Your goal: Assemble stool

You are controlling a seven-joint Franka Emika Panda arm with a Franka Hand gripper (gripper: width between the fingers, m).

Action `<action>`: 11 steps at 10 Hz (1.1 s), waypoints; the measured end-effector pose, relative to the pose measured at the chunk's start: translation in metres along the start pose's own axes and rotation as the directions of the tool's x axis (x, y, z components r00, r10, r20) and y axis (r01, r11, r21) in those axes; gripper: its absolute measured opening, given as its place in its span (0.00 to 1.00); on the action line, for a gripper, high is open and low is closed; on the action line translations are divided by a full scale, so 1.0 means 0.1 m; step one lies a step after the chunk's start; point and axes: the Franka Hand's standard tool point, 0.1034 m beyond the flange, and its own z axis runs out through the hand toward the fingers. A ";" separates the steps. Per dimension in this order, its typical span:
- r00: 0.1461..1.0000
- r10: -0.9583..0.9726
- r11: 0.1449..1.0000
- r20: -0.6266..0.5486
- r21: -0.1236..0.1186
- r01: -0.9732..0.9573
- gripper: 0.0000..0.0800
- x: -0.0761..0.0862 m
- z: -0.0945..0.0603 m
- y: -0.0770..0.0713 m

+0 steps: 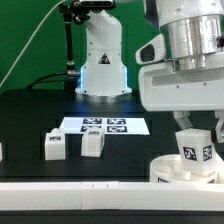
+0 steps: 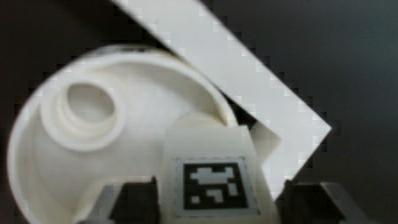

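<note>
One leg, clamped upright in your gripper, stands in the seat at the exterior view's right, long axis vertical, the seat's socket lying right under it.

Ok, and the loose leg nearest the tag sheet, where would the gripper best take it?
Probably across its flat side faces, coming straight down from above. The loose leg is a small block standing apart from the neighbour leg, so there should be room either side. The gripper is shut on a third leg at present.
</note>
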 end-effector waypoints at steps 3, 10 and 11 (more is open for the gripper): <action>0.974 0.224 0.974 0.023 0.014 -0.224 0.42 -0.01 0.01 -0.03; 0.960 0.274 0.961 0.055 0.027 -0.276 0.78 0.03 -0.09 -0.03; 0.972 0.228 0.973 0.059 0.032 -0.230 0.80 0.02 -0.18 -0.05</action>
